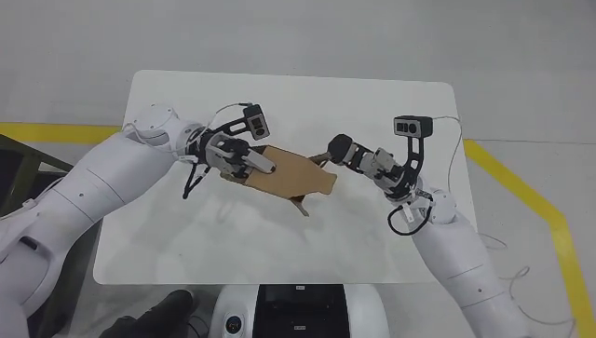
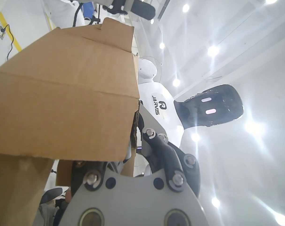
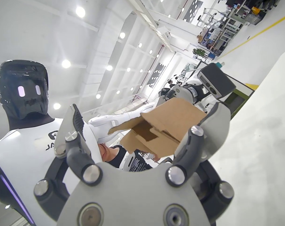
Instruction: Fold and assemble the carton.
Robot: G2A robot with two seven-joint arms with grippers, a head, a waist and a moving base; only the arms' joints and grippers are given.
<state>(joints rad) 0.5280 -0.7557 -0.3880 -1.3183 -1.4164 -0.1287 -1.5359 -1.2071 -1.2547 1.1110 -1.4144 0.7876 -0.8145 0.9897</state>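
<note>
You have the carton over the middle of the table, a brown cardboard piece stretched lengthways between the two arms, with one end towards the table's left side and the other towards its right. The left gripper is clamped on the carton's left end. In the left wrist view the cardboard runs in between its fingers, and one of them presses against the raw corrugated edge. The right gripper sits at the carton's right end with its fingers spread wide. In the right wrist view the carton's partly opened end lies ahead between them, with its inner panels showing. One finger is just beside the cardboard, but you cannot tell whether it touches. A small flap sticks out from the carton towards the table's near edge. The carton does not rest on the table but is held up above it.
</note>
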